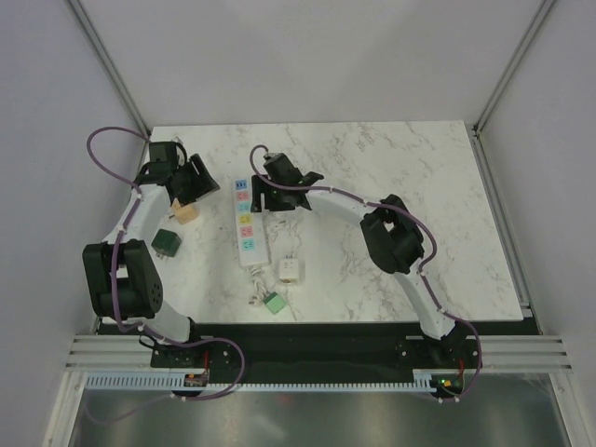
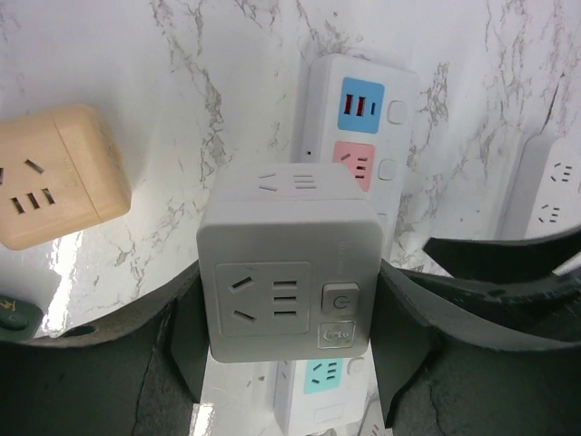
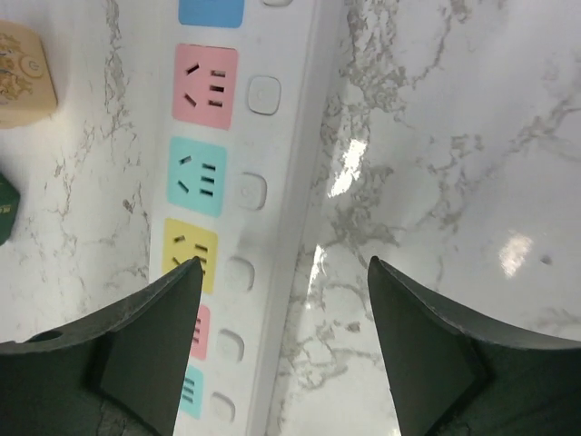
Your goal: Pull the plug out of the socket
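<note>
Plug (image 2: 286, 272), clamped by the left gripper (image 2: 290, 350) at frame centre, looks free of the socket (image 2: 363, 136) lying behind it — best draw it straight away, with the right gripper (image 3: 283, 272), spread wide over the socket's edge, not pressing that down.

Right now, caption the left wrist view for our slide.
Left arm's jaws clamp the grey cube plug, the socket beyond.

I logged left arm (image 1: 140, 219) and right arm (image 1: 391, 239): white links, black joint housings, purple cables; fingers (image 3: 145, 354) were matte-black wedges.
</note>
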Motion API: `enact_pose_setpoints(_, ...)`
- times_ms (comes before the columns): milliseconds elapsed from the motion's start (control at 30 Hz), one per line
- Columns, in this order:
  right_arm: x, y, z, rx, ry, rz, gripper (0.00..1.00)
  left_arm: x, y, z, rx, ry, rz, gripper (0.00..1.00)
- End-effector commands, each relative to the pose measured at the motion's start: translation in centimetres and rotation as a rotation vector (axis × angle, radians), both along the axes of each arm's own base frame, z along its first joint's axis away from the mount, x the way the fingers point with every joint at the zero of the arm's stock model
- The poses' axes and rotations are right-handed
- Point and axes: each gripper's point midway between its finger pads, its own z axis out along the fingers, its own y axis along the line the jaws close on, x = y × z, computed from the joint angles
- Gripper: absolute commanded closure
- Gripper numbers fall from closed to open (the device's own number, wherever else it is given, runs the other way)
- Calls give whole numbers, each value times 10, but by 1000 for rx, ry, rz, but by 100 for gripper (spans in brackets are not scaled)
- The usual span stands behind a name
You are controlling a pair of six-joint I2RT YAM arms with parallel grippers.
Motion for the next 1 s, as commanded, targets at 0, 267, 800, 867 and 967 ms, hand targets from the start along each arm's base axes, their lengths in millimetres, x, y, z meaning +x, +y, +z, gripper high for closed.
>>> enact_pose_setpoints(0,6,-24,76,-47,-173,13,19,4,8,15,55,-56,34,98)
enact_pose_setpoints(267,-52,-70,74,-95,-217,69,19,3,15,13,191,-60,70,98)
enact_pose_setpoints(800,-103,-115,56,-66,-353,118,19,33,8,26,590,-28,132,98)
enact_pose_setpoints(867,-104,-112,58,-48,-359,126,19,54,21,43,702,-43,152,98)
enact_pose_setpoints(967,-106,-117,54,-55,-356,119,20,86,25,54,799,-50,115,98)
